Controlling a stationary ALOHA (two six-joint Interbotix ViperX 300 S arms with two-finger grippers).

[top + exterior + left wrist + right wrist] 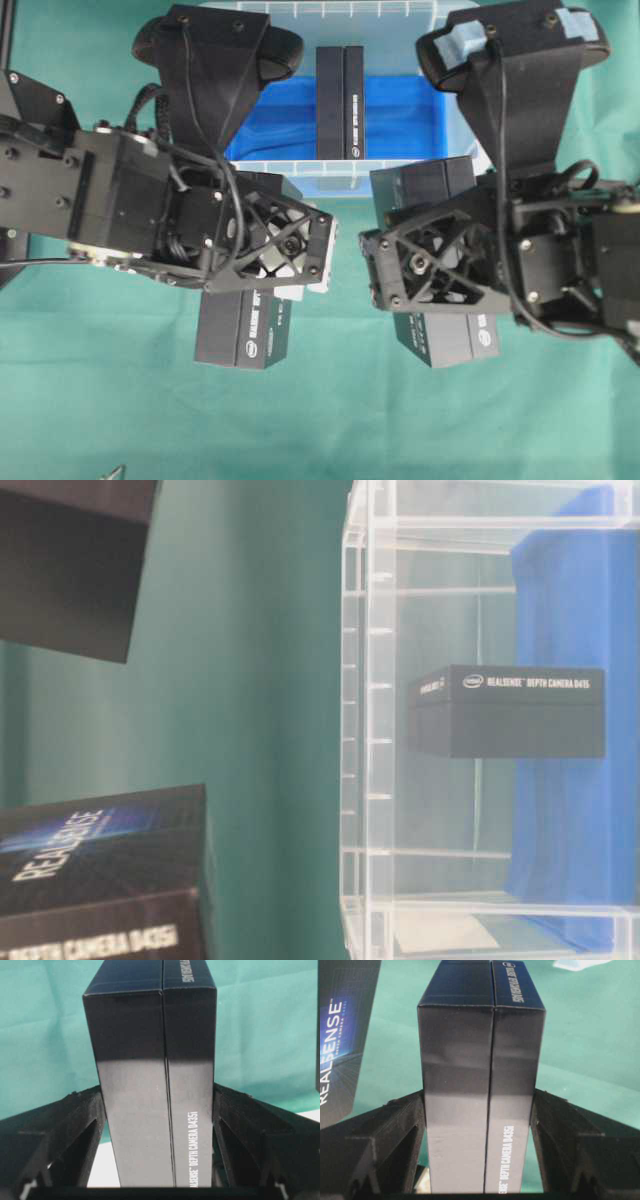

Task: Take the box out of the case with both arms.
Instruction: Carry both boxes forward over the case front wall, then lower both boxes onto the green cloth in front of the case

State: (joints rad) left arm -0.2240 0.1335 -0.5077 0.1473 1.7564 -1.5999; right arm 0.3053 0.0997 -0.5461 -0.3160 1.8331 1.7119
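A green cloth-covered table (pixel 100 400) carries a clear translucent plastic case (pixel 350 178) with a blue sheet (pixel 410 115) on its bottom, where one dark rectangular cardboard box (pixel 340 100) stands on edge at mid-case. In front of the case, outside it, the black left gripper (pixel 159 1135) clamps a second dark box (pixel 155 1060) between its fingers, and the right gripper (pixel 479 1135) likewise grips a third dark box (pixel 480 1060), the two held side by side, apart.
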